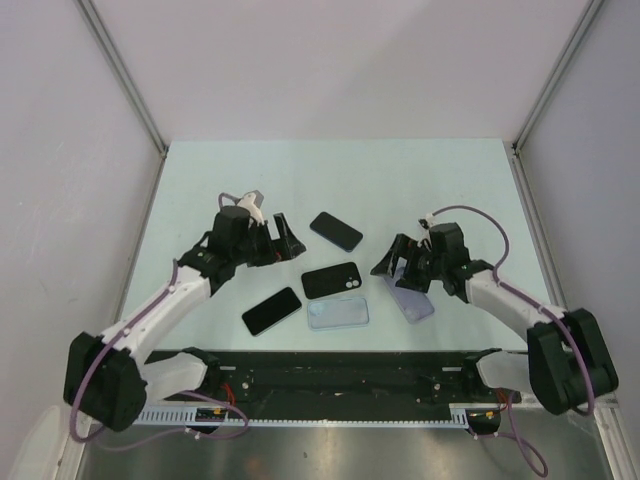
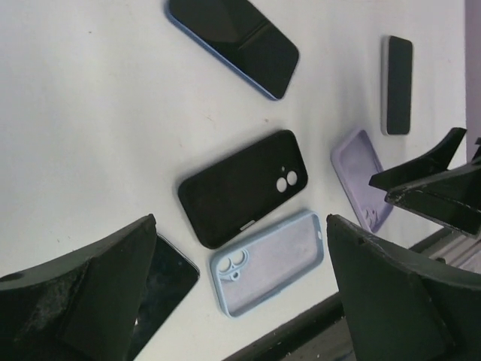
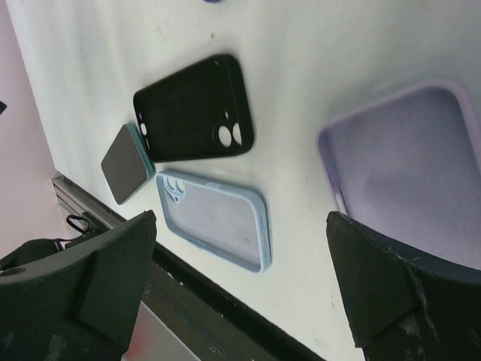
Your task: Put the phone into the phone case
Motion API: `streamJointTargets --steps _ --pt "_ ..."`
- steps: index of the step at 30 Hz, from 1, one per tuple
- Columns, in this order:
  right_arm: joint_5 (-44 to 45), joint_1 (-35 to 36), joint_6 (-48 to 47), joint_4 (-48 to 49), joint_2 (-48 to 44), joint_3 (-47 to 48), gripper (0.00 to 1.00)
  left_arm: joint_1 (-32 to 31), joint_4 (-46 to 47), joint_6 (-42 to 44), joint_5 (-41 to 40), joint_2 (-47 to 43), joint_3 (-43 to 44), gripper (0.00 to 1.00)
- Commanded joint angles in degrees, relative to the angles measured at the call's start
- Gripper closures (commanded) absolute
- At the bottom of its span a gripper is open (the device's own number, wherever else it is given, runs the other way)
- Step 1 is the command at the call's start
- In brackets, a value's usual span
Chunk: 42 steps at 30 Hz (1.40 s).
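Hovering: both arms up, nothing grasped. Left gripper point(image 1: 282, 243) fingers spread wide, empty. Right gripper point(image 1: 397, 272) also wide, empty, over lilac soft phone case point(image 1: 418, 305).

Glossy dark slab phone point(image 1: 271, 311) flat at 8 o'clock of black matte case with twin camera holes point(image 1: 331, 280). Pale blue soft case point(image 1: 337, 313) at 6, cavity up. Blue-rimmed dark phone point(image 1: 336, 231) at 12.

Progress nil: no phone lifted, all three cases unfilled. Left to do: grasp phone, align, press in.

We record the centre case point(image 1: 330, 280) on the table point(image 1: 300, 180), the near case point(image 1: 337, 313) just before it and the right case point(image 1: 415, 302) to their right. The far phone point(image 1: 336, 231) lies behind the centre case; the left phone point(image 1: 271, 311) lies left of the near case.
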Motion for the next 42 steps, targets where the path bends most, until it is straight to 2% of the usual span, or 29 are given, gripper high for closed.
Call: streamJointTargets --steps 1,7,16,23,28,33,38,42 --pt "0.27 -0.34 -4.04 2.62 7.61 9.46 0.00 4.24 -0.32 -0.85 8.14 8.41 5.98 0.00" --pt "0.90 -1.40 -5.36 2.61 22.46 20.00 0.00 5.48 -0.32 0.20 14.12 24.38 14.33 0.00" --pt "-0.17 -2.45 -4.40 7.97 39.77 28.80 0.00 5.48 0.56 -1.64 17.38 39.26 22.86 0.00" --pt "-0.69 -2.45 -3.43 10.26 46.38 33.99 0.00 5.48 3.11 -4.45 15.10 46.21 25.33 0.00" --pt "-1.04 -1.84 -4.22 9.82 48.75 38.03 0.00 5.48 7.06 -7.53 16.32 51.39 26.91 0.00" --pt "-2.79 -0.17 -4.92 9.20 50.95 39.88 0.12 5.48 9.44 -9.55 16.68 53.95 27.97 0.01" --pt "-5.96 1.41 -5.18 8.07 52.54 39.80 0.30 5.48 10.23 -9.82 15.45 55.36 28.94 0.02" --pt "-6.23 3.34 -5.71 6.66 52.01 39.45 0.33 4.87 10.67 -8.50 15.53 56.33 30.60 0.03"
